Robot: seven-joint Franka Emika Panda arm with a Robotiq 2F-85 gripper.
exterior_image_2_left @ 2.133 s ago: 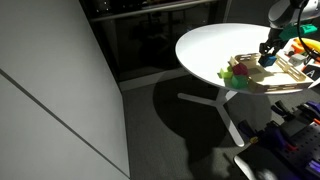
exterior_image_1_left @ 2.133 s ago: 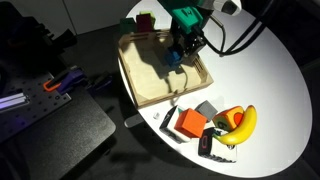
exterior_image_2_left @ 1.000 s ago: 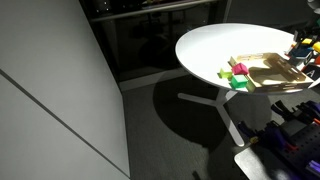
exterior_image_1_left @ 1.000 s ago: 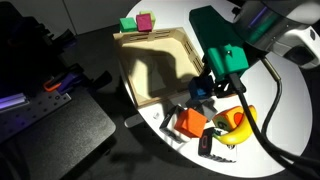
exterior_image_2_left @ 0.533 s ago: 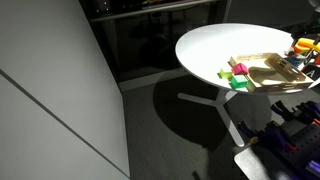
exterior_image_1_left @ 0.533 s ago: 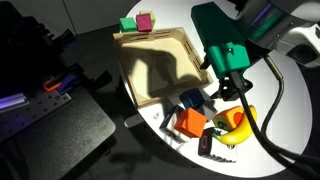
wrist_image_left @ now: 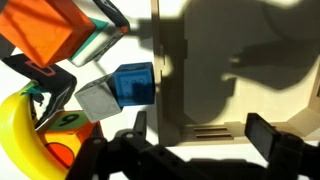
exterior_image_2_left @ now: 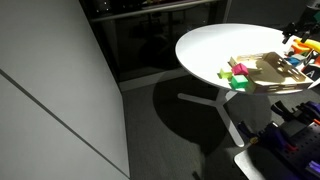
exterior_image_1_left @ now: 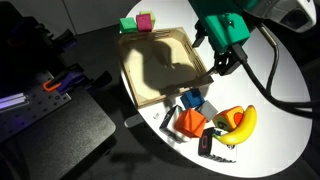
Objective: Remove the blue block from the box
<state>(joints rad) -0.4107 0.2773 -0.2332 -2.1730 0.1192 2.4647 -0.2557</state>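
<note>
The blue block (exterior_image_1_left: 190,100) lies on the white table just outside the box's (exterior_image_1_left: 150,85) near rim, touching a grey block (wrist_image_left: 97,100) and close to an orange block (exterior_image_1_left: 189,122). In the wrist view the blue block (wrist_image_left: 133,84) sits to the left of the light wooden box (wrist_image_left: 240,60), whose floor looks bare. My gripper (exterior_image_1_left: 225,67) hangs open above the box's right rim, apart from the block. Its gripper (wrist_image_left: 204,131) jaws stand wide with nothing between them. In an exterior view the box (exterior_image_2_left: 262,66) shows at the table's right edge.
A banana (exterior_image_1_left: 241,122) and a dark object (exterior_image_1_left: 212,143) lie near the orange block. Green and pink blocks (exterior_image_1_left: 137,23) stand behind the box's far rim. The round white table (exterior_image_1_left: 280,110) drops off close to the box's left side.
The gripper opened and let go of the blue block on the table beside the box. It then rose and drew back toward the box's right rim.
</note>
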